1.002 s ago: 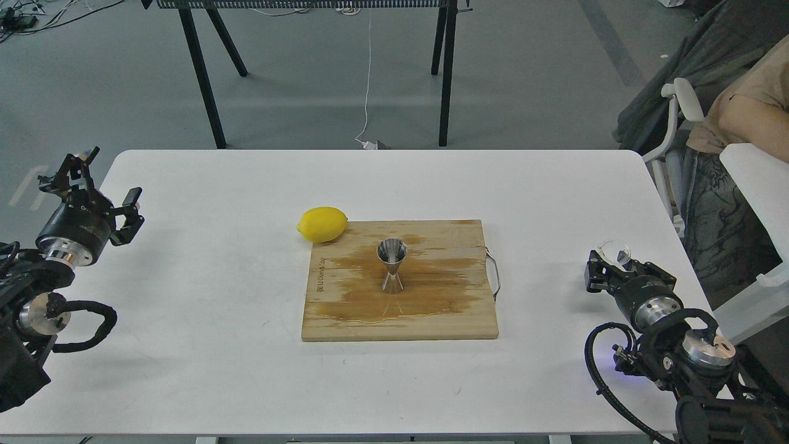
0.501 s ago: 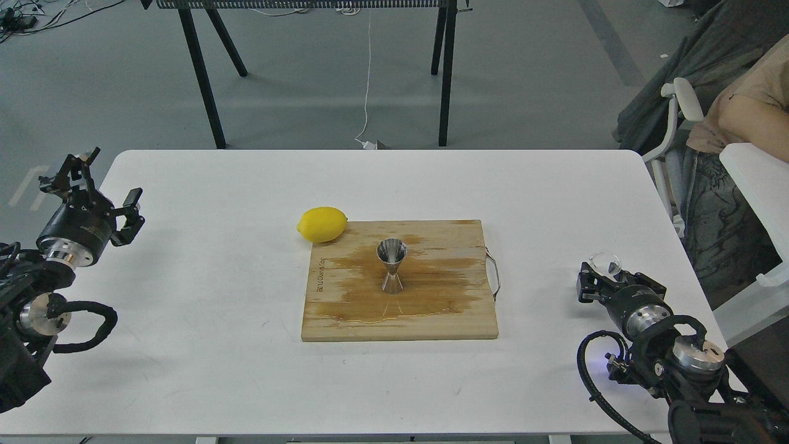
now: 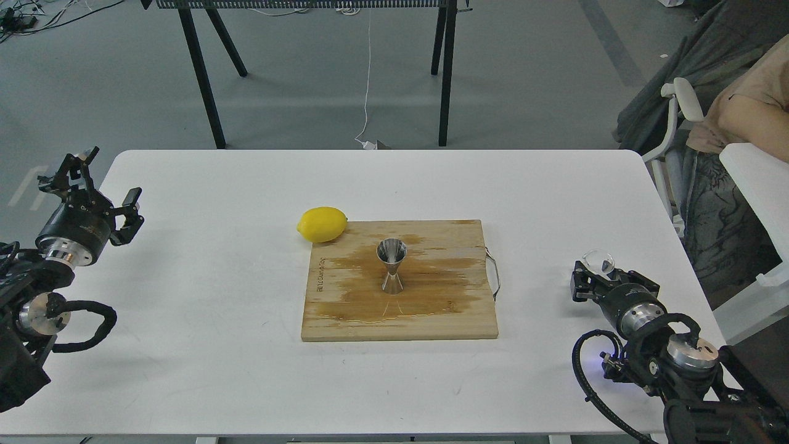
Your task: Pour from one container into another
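Note:
The shiny steel jigger [image 3: 392,265] stands upright in the middle of the wet wooden cutting board [image 3: 345,308]. The small clear cup [image 3: 598,261] is at the far right of the table, well apart from the jigger, held at the tip of my right gripper [image 3: 601,271], which is shut on it. The cup looks tilted, and I cannot make out any contents. My left gripper [image 3: 102,188] hovers open and empty at the table's left edge.
A yellow lemon [image 3: 322,224] lies against the board's far left corner. The board has a wire handle [image 3: 494,274] on its right side. A seated person [image 3: 739,117] and a chair are beyond the table's right edge.
My right gripper has moved a little to the left and towards me, carrying the clear cup with it. The left arm, jigger and lemon have stayed put.

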### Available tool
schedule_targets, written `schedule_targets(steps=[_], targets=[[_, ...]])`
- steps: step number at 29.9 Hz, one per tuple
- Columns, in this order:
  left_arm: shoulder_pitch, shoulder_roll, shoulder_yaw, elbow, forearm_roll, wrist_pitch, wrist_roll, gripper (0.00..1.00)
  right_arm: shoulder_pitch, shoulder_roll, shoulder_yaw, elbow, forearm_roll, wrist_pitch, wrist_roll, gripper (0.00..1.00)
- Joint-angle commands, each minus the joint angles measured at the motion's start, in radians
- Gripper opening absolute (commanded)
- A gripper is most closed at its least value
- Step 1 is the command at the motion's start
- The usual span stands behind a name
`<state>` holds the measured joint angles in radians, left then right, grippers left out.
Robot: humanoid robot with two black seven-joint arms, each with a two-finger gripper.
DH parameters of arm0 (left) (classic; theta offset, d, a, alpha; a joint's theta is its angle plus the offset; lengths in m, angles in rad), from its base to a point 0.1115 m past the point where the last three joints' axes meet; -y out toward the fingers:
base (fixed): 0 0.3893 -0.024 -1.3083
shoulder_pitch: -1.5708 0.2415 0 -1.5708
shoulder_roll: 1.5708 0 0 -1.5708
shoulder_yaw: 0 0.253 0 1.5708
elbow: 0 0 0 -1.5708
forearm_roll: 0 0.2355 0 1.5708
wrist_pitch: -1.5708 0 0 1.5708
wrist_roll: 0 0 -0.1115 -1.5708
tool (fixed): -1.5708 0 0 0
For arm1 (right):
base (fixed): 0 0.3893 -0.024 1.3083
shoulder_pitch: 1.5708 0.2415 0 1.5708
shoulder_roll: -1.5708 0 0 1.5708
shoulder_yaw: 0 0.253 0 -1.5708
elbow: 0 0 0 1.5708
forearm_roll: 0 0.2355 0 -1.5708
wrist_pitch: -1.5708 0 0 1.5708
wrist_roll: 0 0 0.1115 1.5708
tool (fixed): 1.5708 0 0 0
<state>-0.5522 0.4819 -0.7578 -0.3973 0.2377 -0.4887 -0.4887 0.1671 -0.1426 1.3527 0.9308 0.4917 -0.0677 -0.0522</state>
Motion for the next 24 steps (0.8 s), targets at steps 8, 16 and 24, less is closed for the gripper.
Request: schedule_targets(steps=[8,16,24], targets=[[0.000,0.000,0.000,0.000,0.000,0.000,0.000,0.99,0.002,0.000,0.000,0.000,-0.002,-0.021,0.000,0.95],[0.000,0.000,0.000,0.000,0.000,0.000,0.000,0.99,0.002,0.000,0.000,0.003,-0.002,-0.021,0.002,0.98],[0.002,0.000,0.000,0.000,0.000,0.000,0.000,0.99,0.000,0.000,0.000,0.003,-0.002,-0.021,0.002,0.98]])
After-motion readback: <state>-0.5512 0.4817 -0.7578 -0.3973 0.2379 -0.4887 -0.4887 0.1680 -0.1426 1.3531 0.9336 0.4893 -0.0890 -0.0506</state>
